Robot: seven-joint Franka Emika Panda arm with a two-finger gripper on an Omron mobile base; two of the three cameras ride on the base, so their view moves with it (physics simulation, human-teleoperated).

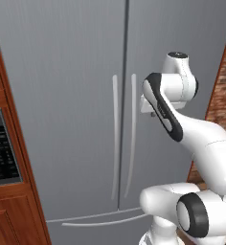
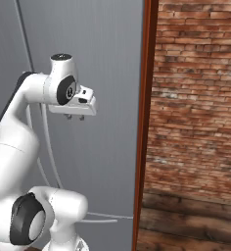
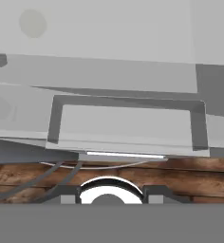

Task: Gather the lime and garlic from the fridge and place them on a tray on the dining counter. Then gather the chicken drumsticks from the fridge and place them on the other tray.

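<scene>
Two short dark fingertips point straight down from my pincer, which hangs in the air in front of the fridge with nothing between them. They stand apart with a plain gap, neither spread wide nor pinched together, and they touch nothing. My hand is level, held out from a bent wrist at about the height of the upper part of the handles.

Just behind my pincer is the right-hand door of the fridge, grey steel and shut. Off to the left of my hand run the two slim vertical handles, side by side along the seam where the doors meet. Below them a curved horizontal handle crosses the lower drawer front.

Farther left of the fridge, past a reddish wooden frame, sits a dark panel with rows of buttons. To the right of my pincer, beyond the fridge's edge and a wooden strip, stands a red brick wall, with a wooden floor at its foot.
</scene>
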